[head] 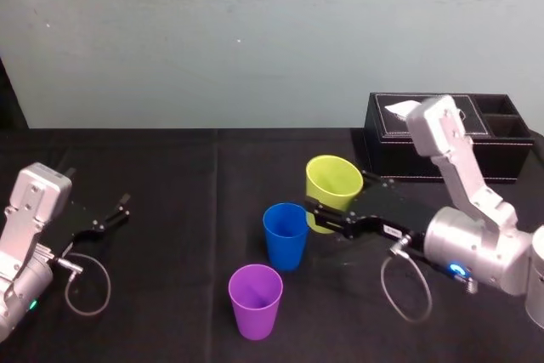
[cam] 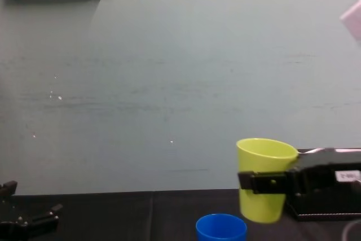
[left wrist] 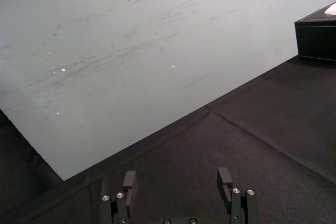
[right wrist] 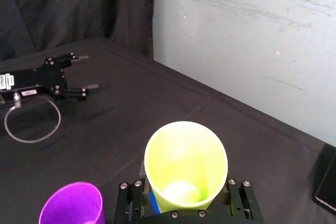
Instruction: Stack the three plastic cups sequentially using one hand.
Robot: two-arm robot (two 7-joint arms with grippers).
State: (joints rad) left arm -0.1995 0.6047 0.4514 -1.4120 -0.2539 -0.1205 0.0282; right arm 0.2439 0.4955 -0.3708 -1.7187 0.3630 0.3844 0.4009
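At the far left, the left gripper [head: 117, 212] lay low over the black bench [head: 187, 252], well apart from the cups. Its jaws were spread wide with nothing between them, which the left wrist view [left wrist: 177, 182] showed plainly. A loop of thin cable [head: 85, 286] hung from the arm just behind it.

Nearer the middle, the purple cup [head: 255, 299] stood upright and free, closest to the robot. Behind it and slightly to the right stood the blue cup [head: 285, 235], also upright, mouth up and untouched by any jaws.

Just right of the blue cup and a little farther back, the yellow-green cup [head: 333, 189] was held upright by the right gripper [head: 316, 214]. The jaws were parted to the cup's width and pinched its lower wall from both sides, one finger [right wrist: 131, 195] on each flank, with the open mouth above them. In the chest view the black jaws crossed the cup [cam: 265, 167] like a band. Its base was clear of the bench.

A black box [head: 442, 146] sat at the far right, behind the right arm.
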